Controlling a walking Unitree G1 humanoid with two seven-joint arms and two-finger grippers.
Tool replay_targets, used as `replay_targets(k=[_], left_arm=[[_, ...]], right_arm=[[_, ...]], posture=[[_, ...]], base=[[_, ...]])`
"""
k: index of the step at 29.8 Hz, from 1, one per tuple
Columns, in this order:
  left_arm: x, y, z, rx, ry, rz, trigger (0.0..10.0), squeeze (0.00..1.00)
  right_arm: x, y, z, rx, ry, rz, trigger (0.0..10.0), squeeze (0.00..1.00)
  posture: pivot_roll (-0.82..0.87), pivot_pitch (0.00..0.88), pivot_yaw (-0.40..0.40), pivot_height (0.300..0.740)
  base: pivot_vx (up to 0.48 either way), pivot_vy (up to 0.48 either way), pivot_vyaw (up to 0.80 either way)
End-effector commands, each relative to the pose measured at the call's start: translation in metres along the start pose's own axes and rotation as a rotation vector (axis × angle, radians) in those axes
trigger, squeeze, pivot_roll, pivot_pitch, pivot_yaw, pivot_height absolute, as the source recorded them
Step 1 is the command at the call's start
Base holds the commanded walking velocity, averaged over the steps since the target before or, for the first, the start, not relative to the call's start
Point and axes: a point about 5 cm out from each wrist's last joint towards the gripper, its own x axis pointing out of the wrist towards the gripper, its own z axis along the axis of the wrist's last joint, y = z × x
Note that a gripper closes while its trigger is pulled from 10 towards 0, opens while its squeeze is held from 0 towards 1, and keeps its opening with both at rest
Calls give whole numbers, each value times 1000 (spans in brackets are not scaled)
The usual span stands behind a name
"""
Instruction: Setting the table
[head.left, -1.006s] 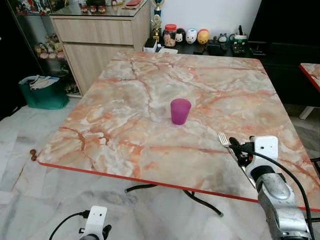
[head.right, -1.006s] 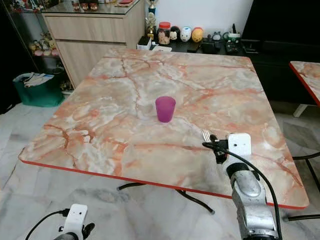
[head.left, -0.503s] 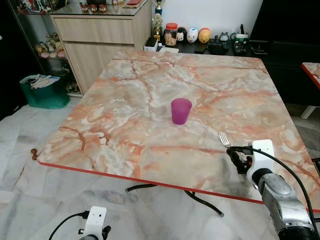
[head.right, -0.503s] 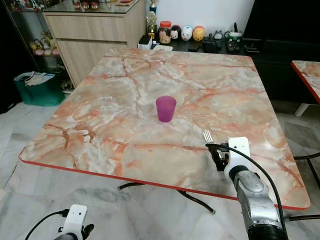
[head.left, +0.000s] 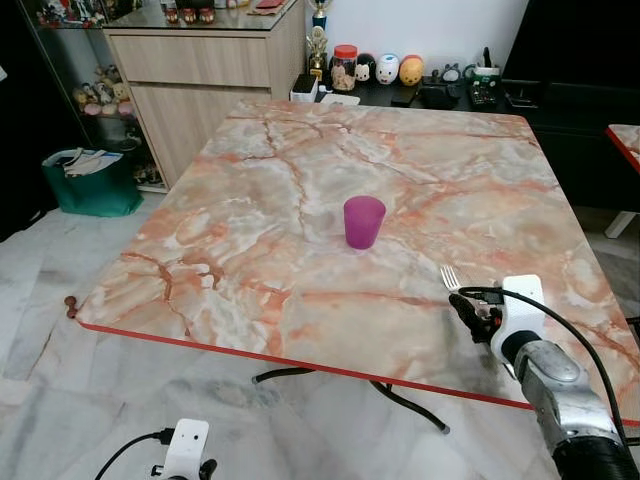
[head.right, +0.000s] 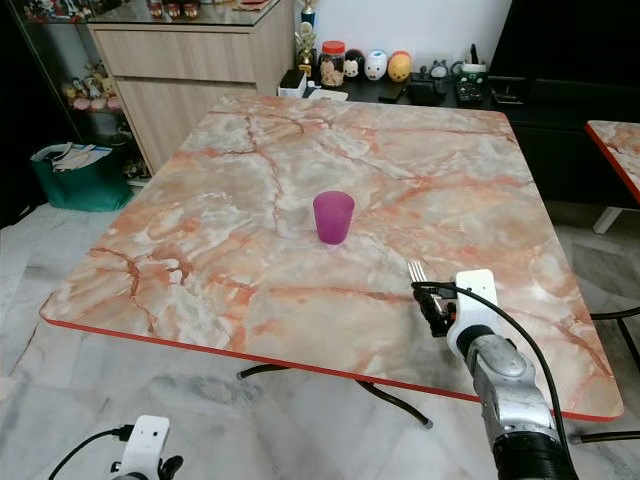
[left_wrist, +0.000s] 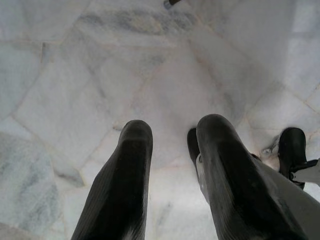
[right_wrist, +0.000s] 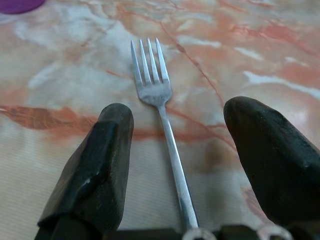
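Here the right gripper (right_wrist: 177, 150) has its fingers spread wide, the fork (right_wrist: 159, 125) lying flat between them on the marble table (head.left: 250, 220), near its front right edge. The purple cup (head.left: 363, 221) stands well beyond. The left gripper (left_wrist: 172, 185) hangs parted over the floor (left_wrist: 75, 75).

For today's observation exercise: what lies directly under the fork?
The fork lies on the bare marble table, between the right gripper's spread fingers. Its handle end shows just past the gripper.
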Motion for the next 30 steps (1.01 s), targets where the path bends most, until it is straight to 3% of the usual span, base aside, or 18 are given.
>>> replay_targets(k=[1,14,15,16,17,18,30], left_arm=[[-1,3,-6,15,34,9,10000,0],[-2,7,-10,16,46,20,10000,0],[-2,7,-10,17,47,20,10000,0],[-2,7,-10,18,47,21,10000,0],[-2,7,-10,18,47,21,10000,0],[-2,8,-9,19,46,20,10000,0],[0,2,1,27,9,3,10000,0]], right_arm=[[2,-3,3,12,-16,-3,10000,0],[11,11,-10,65,-6,22,10000,0],[12,12,-12,65,2,24,8549,0],[12,12,-13,66,5,24,3647,0],[12,12,-13,66,5,24,3647,0],[13,12,-14,69,5,26,0,0],[14,13,-17,73,3,24,0,0]], posture=[[-8,0,17,731],[7,0,17,731],[5,0,19,731],[5,0,19,731],[5,0,19,731],[5,0,19,731],[4,0,18,731]], base=[[0,0,0],[0,0,0],[0,0,0],[0,0,0],[0,0,0],[0,0,0],[0,0,0]])
